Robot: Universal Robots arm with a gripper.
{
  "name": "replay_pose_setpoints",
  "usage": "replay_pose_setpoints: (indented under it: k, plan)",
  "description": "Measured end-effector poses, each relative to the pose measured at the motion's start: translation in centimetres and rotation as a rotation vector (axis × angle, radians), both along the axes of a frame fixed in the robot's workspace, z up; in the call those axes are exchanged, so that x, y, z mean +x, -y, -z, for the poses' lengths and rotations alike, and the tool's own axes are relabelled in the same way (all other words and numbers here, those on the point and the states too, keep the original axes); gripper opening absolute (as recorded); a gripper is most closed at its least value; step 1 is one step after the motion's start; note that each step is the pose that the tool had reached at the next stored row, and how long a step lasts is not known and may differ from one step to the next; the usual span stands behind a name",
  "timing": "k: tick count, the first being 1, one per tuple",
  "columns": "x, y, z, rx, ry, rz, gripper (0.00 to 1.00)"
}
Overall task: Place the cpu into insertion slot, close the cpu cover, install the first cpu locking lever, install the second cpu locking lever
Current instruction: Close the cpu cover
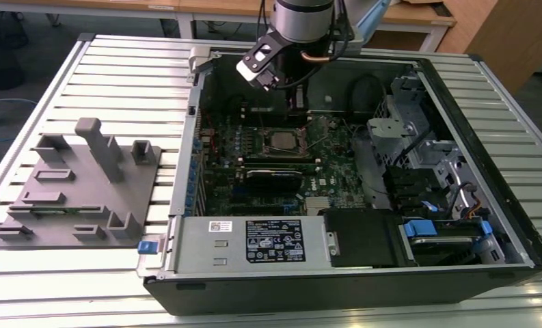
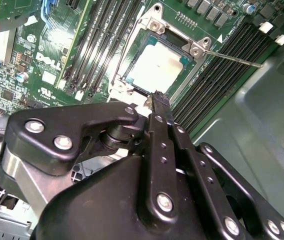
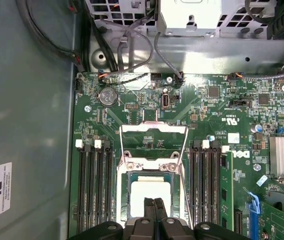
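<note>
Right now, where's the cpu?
The cpu sits in the insertion slot, between the memory slot banks in the first wrist view, just beyond the gripper.

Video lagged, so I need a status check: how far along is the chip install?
Done: the chip sits in the socket. In hand: nothing; the gripper, shut, hangs just over the chip. Left: the cover stands open, and a lever sticks out unlatched.
</note>
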State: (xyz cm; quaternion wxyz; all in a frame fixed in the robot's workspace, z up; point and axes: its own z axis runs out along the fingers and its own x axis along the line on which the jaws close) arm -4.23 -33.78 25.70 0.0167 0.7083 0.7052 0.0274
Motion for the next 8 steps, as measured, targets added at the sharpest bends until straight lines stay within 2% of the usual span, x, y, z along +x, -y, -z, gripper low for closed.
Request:
replay_pose_setpoints:
  k: [8]
  plan:
    - [0.55, 0.0, 0.01, 0.0, 0.0, 0.0, 0.11]
